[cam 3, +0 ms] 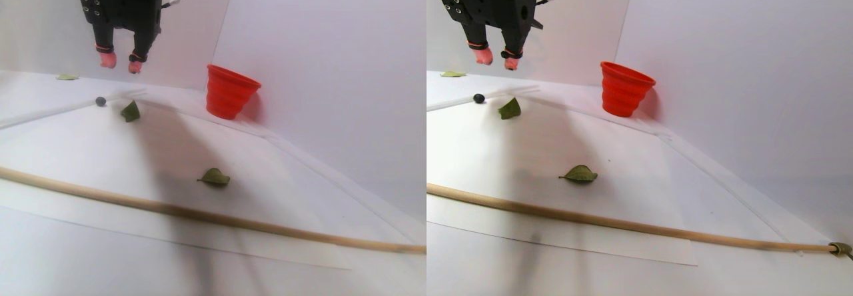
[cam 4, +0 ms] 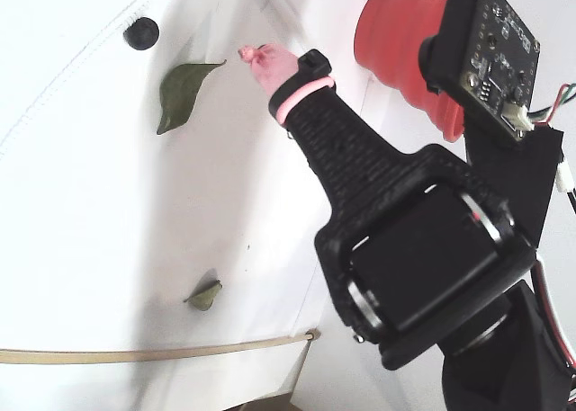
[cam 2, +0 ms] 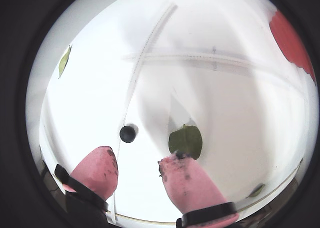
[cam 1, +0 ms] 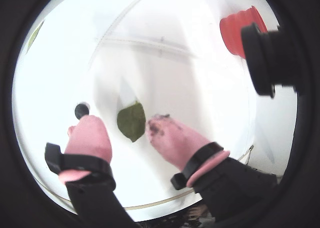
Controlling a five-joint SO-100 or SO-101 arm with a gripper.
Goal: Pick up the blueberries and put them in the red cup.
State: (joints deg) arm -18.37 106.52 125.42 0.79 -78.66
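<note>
Above the white sheet, near its far corner: the gripper [cam 3: 120, 63] hangs in the air with nothing between its two fingers.
Gripper state: parted, empty; both wrist views show a clear gap between the pink-tipped fingers [cam 1: 90, 135], with the sheet visible through it.
Finger detail: each tip is pink and banded by a black clip; the right-hand tip in a wrist view [cam 2: 187, 180] carries dark smudges.
Landmark: the red cup [cam 3: 228, 92], upright with its rim open, at the back of the sheet close to the wall.
Blueberry: one dark round berry [cam 3: 100, 101] shows, lying on the sheet well to the left of the red cup in the stereo pair view; in a wrist view it lies just beyond the left fingertip [cam 2: 127, 133], apart from it.
Other berries: none can be made out in any view.
Leaf one: a green leaf [cam 3: 130, 112] between the blueberry and the red cup, nearer the berry; in a wrist view it lies ahead of the gap between the fingers [cam 1: 131, 120].
Leaf two: a leaf [cam 3: 214, 177] well in front of the red cup, toward the camera.
Leaf three: a small leaf [cam 3: 66, 77] far left of the red cup, beyond the berry.
Wooden rod: a thin stick [cam 3: 200, 214] across the front of the sheet, farthest from the red cup.
Cup contents: not visible.
</note>
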